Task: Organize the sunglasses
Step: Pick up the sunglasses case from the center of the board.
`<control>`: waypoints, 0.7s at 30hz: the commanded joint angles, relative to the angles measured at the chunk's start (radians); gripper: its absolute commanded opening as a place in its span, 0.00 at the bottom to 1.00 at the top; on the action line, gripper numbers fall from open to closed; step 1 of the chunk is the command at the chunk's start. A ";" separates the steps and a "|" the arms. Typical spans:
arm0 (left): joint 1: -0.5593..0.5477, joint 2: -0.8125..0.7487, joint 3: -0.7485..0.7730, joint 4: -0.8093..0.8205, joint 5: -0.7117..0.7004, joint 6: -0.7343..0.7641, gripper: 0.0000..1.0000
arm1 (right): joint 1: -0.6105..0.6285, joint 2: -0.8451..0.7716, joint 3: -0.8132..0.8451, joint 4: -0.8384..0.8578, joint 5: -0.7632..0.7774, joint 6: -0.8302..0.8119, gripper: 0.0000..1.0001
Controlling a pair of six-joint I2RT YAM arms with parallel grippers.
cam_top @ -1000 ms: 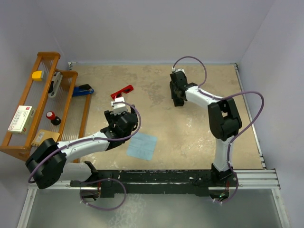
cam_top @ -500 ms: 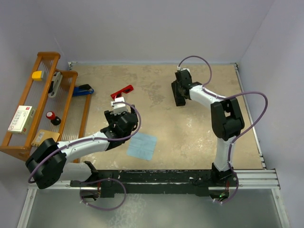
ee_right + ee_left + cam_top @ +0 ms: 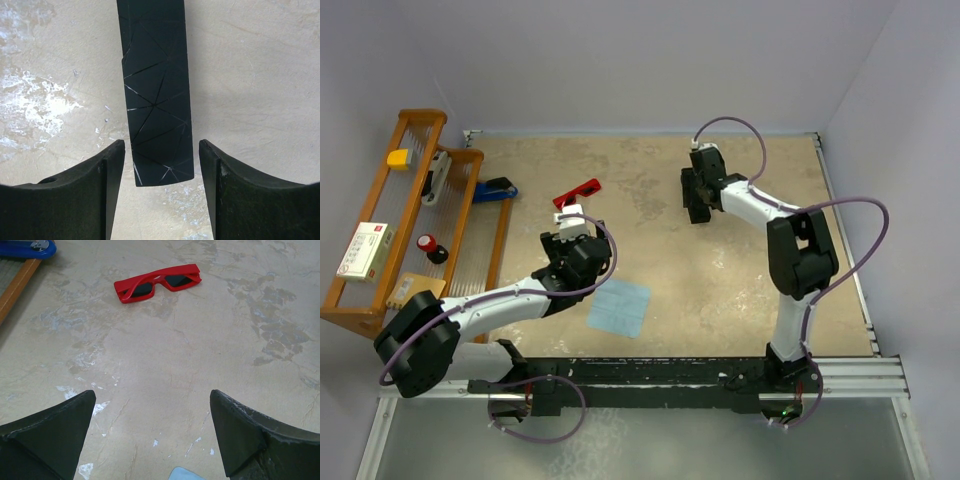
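Red sunglasses (image 3: 157, 283) kept their 8-to-2 o'clock long axis; my right hand (image 3: 160, 148), wide astride the black case (image 3: 155, 95), edged toward 2 o'clock; left hand (image 3: 152, 396) stayed wide.

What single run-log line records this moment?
left fingers open, facing red sunglasses | right fingers open astride black case | light blue cloth flat

Right tool (image 3: 161, 150), jaws apart, astride black case (image 3: 156, 95)
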 commanded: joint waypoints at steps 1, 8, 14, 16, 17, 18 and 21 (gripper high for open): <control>0.003 0.001 0.009 0.043 0.002 0.005 0.94 | 0.001 0.013 0.029 0.009 -0.018 -0.024 0.64; 0.003 0.003 0.006 0.042 -0.002 0.006 0.94 | 0.001 0.037 0.023 0.029 -0.044 -0.032 0.70; 0.003 -0.001 -0.002 0.046 -0.002 0.004 0.94 | -0.005 0.058 0.028 0.029 -0.040 -0.036 0.74; 0.003 0.000 -0.003 0.046 -0.001 0.003 0.94 | -0.006 0.067 0.032 0.024 -0.034 -0.031 0.74; 0.003 -0.001 -0.003 0.046 -0.001 0.003 0.94 | -0.007 0.071 0.032 0.023 -0.032 -0.030 0.72; 0.003 -0.002 -0.003 0.045 -0.003 0.003 0.94 | -0.007 0.072 0.031 0.023 -0.033 -0.028 0.70; 0.003 -0.004 -0.004 0.045 -0.003 0.003 0.94 | -0.008 0.065 0.020 0.030 -0.048 -0.020 0.60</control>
